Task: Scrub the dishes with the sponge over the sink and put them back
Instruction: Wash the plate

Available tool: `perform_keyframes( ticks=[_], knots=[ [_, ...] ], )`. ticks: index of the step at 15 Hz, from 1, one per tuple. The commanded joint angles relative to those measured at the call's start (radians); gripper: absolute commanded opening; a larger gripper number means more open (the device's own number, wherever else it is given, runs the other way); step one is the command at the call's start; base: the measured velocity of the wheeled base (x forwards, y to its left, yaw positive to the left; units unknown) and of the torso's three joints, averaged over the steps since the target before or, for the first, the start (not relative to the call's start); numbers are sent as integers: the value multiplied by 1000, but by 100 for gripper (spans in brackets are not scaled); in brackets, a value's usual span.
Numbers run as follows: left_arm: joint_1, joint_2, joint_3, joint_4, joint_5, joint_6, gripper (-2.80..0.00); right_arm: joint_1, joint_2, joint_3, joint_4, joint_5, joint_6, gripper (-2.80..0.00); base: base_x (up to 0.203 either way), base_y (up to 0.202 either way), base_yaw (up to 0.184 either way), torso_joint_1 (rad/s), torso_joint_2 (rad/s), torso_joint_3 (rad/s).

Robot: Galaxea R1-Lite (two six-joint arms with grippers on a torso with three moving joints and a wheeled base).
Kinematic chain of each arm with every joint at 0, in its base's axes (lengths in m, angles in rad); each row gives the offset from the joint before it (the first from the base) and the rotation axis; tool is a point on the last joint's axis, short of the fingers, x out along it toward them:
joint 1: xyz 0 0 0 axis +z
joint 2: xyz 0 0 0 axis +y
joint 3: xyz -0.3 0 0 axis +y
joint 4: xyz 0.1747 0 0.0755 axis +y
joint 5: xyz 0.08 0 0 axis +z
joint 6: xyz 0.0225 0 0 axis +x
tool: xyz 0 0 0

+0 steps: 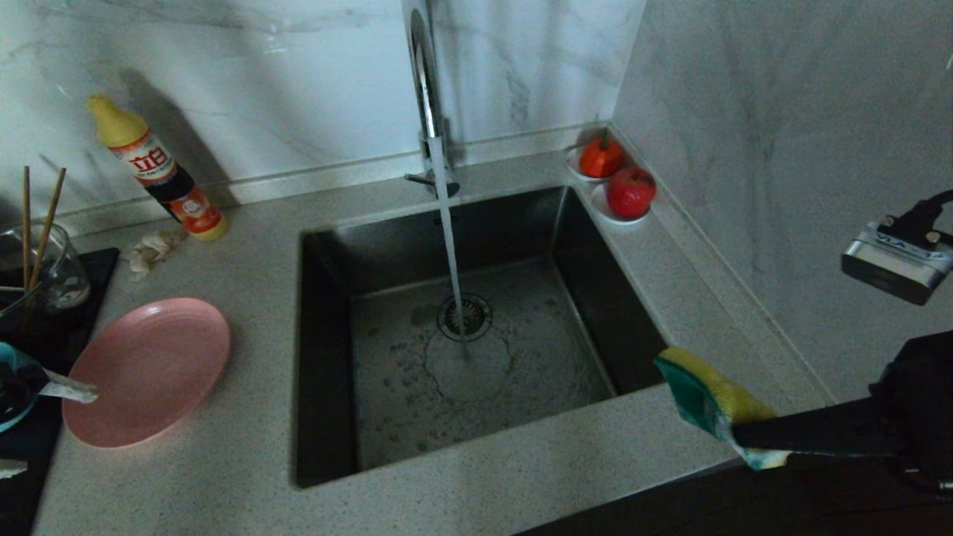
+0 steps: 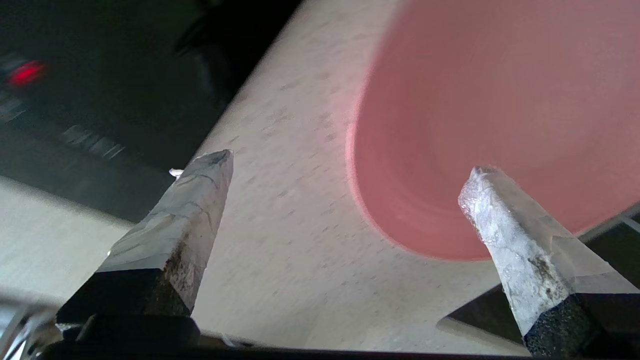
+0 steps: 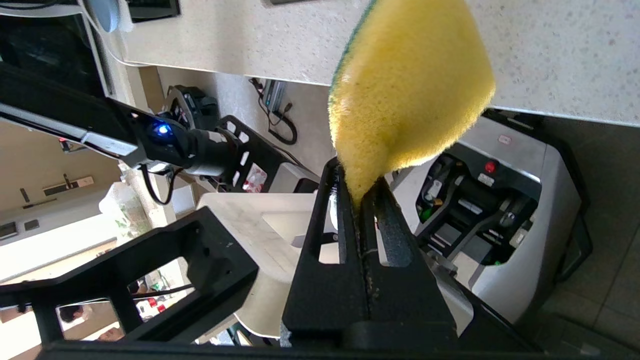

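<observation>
Sponge (image 3: 410, 85), yellow with green scouring face: I have it pinched in the closed right gripper (image 3: 361, 197), held just off the sink's (image 1: 476, 327) near right corner, presumably ready for scrubbing under the running faucet (image 1: 428, 89). Left gripper (image 2: 345, 165), at the bench's (image 1: 253, 298) far left: jaws wide, empty, straddling the left rim of the pink plate (image 1: 145, 370), which lies flat left of the sink; I judge a pickup comes next.
</observation>
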Motion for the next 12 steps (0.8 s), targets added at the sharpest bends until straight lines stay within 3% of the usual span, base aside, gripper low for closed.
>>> perform_keyframes(
  ticks=[1, 3, 7, 12],
  knots=[
    [-2, 20, 26, -31, -45, 1, 0, 0, -1, 5, 2, 2, 3, -280, 0, 0, 0, 0, 0, 0],
    [-2, 18, 34, -47, -60, 4, 0, 0, -1, 8, 2, 2, 3, -280, 0, 0, 0, 0, 0, 0],
    [-5, 18, 106, -226, -105, 2, 0, -2, 2, 10, 2, 2, 1, -280, 0, 0, 0, 0, 0, 0],
    [-13, 22, 108, -283, -136, 0, 0, -2, 9, 53, -48, 5, 1, -280, 0, 0, 0, 0, 0, 0]
  ],
)
